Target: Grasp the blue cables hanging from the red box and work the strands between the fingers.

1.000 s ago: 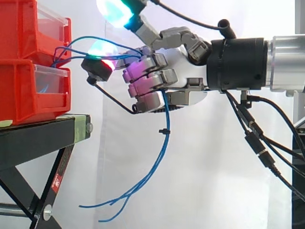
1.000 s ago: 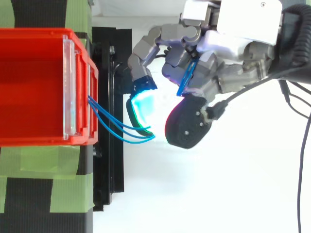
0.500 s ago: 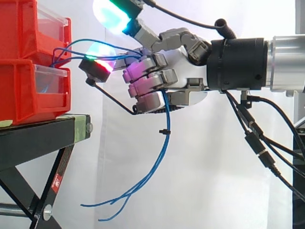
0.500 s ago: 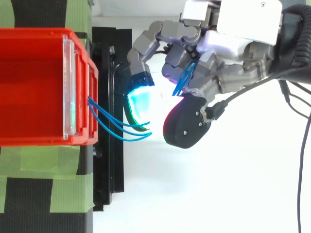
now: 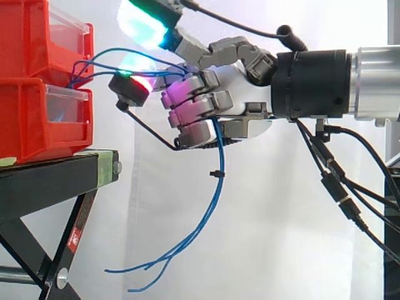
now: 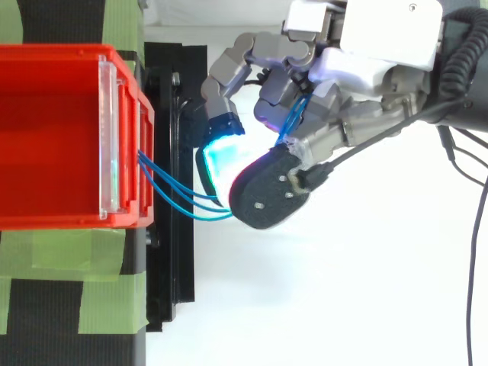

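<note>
Several thin blue cables run out of the lower red box and across to my hand. They pass between its curled fingers and hang down in loose strands that end near the floor. In the top view the cables leave the box front and reach the hand by the thumb's dark pad. One finger with a cyan tip sticks up above the cables.
Two red bins are stacked on a black stand with green tape on its top. A white curtain hangs behind. The arm's black wrist enters from the right.
The thumb has swung toward the box and over the cables in the top view. The raised cyan-tipped finger has shifted slightly left and down. The cables stay held.
</note>
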Motion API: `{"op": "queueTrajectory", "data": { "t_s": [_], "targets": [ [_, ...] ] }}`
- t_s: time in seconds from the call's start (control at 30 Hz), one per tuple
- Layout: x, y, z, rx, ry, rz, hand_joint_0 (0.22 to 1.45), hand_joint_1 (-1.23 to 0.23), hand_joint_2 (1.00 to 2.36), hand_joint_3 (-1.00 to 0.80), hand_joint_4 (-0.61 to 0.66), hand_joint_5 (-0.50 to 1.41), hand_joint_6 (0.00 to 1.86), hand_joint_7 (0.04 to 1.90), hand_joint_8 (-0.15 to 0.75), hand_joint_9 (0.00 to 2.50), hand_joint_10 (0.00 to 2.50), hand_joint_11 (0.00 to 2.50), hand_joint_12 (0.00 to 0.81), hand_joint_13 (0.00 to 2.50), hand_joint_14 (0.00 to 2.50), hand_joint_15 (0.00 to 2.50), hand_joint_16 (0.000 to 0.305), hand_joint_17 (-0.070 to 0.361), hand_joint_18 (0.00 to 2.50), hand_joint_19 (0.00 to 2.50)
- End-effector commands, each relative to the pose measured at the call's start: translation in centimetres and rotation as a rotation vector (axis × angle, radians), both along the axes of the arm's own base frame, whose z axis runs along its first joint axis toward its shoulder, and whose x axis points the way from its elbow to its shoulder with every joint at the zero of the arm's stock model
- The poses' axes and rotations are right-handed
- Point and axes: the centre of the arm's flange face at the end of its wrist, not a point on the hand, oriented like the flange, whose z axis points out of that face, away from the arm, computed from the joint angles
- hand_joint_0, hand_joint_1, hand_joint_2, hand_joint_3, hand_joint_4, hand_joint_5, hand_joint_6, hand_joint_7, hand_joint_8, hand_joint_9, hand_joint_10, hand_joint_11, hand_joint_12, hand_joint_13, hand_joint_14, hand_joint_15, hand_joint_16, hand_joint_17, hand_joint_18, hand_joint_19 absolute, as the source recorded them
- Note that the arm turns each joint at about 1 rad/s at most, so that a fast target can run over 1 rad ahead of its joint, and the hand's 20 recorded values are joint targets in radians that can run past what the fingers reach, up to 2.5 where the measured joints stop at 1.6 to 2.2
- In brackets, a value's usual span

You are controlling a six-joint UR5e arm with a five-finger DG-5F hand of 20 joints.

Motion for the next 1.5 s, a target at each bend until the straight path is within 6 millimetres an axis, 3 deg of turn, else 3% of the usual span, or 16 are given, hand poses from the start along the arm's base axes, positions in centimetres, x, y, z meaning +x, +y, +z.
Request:
{"op": "queueTrajectory", "data": {
  "t_s": [0.0,0.53,0.63,0.8,0.87,1.47],
  "targets": [
    [0.00,0.00,0.00,0.000,0.000,0.000,0.71,-0.74,1.00,-1.00,0.25,-0.24,1.28,0.93,0.481,1.31,2.50,2.50,0.598,1.75,2.50,1.54,0.228,0.171,2.46,0.84],
    [0.01,0.10,0.00,0.000,0.000,0.002,0.59,-0.88,1.00,-1.00,0.31,-0.33,1.31,0.83,0.481,1.31,2.50,2.50,0.598,1.75,2.50,1.54,0.228,0.171,2.46,0.84],
    [0.04,0.01,0.07,-0.003,-0.001,0.000,0.62,-0.88,1.00,-1.00,0.30,-0.34,1.29,0.84,0.481,1.31,2.50,2.50,0.598,1.75,2.50,1.54,0.228,0.171,2.46,0.84],
    [0.01,0.00,0.01,-0.011,0.000,0.000,0.87,-0.85,1.00,-1.00,0.22,-0.34,1.21,0.91,0.481,1.31,2.50,2.50,0.598,1.75,2.50,1.54,0.228,0.171,2.46,0.84],
    [0.03,0.10,0.01,-0.011,0.000,0.001,0.90,-0.85,1.00,-1.00,0.21,-0.36,1.22,0.91,0.481,1.31,2.50,2.50,0.598,1.75,2.50,1.54,0.228,0.171,2.46,0.84],
    [0.01,0.10,0.00,-0.011,0.002,0.001,0.78,-0.74,1.00,-1.00,0.21,-0.28,1.34,0.91,0.481,1.31,2.50,2.50,0.598,1.75,2.50,1.54,0.228,0.171,2.46,0.84]
  ]
}}
